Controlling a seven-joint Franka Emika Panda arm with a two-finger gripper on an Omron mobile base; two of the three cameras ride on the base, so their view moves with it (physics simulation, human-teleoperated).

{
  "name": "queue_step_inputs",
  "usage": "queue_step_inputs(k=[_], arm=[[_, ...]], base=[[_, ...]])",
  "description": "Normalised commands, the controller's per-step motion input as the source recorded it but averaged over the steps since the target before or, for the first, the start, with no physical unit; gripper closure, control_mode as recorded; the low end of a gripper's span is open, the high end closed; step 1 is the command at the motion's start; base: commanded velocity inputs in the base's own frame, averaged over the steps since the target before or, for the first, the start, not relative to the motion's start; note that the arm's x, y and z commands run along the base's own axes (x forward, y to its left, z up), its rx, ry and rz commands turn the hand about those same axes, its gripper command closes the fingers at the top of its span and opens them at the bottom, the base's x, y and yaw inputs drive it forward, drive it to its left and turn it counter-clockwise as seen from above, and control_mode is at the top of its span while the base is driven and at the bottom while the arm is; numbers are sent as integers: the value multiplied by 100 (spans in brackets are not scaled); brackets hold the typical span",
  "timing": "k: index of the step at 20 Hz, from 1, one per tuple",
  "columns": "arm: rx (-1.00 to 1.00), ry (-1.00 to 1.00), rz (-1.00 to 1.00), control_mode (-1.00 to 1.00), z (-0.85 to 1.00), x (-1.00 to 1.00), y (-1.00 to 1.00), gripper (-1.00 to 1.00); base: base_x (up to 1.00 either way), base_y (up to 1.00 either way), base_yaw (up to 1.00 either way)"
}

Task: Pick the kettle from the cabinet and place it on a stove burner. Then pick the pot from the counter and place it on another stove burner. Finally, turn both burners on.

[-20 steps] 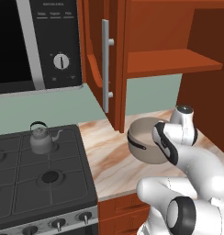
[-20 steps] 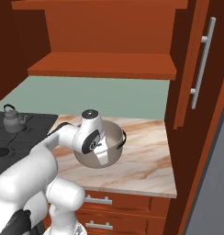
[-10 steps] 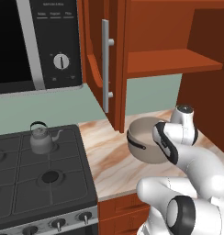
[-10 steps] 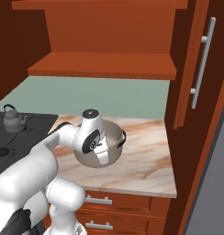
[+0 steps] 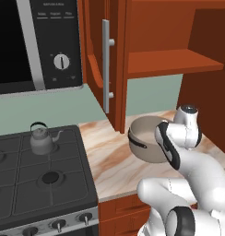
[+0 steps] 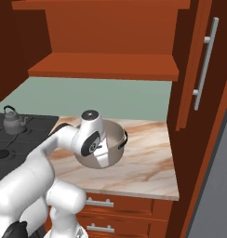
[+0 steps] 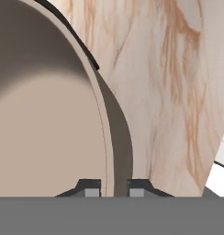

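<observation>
Left base view: the kettle (image 5: 40, 140) sits on a far burner; the pot (image 5: 146, 138) stands on the counter (image 5: 109, 159), the arm's wrist hiding its right side. Right base view: the wrist covers the pot's near wall. Hand view: the gripper (image 7: 114, 188) clamps the pot's rim, one fingertip each side. Lifting should be straight up and level; grip depth is cut off.

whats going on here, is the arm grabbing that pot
Yes. The white arm's gripper is shut on the rim of the pot, one finger inside the wall and one outside, with the pot over the marble counter. The kettle already sits on a rear stove burner. The cabinet door stands open.
</observation>
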Motion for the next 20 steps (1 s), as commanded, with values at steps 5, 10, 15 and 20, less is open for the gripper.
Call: queue_step_inputs(k=[5, 10, 15, 20], arm=[[0, -5, -5, -100, 19, -30, 0, 100], [0, -4, -8, -100, 23, -40, -2, 100], [0, 0, -8, -100, 28, -40, -2, 100], [0, 0, -7, -100, 32, -43, 0, 100]], base=[[0, 0, 0], [0, 0, 0], [0, 0, 0], [0, 0, 0]])
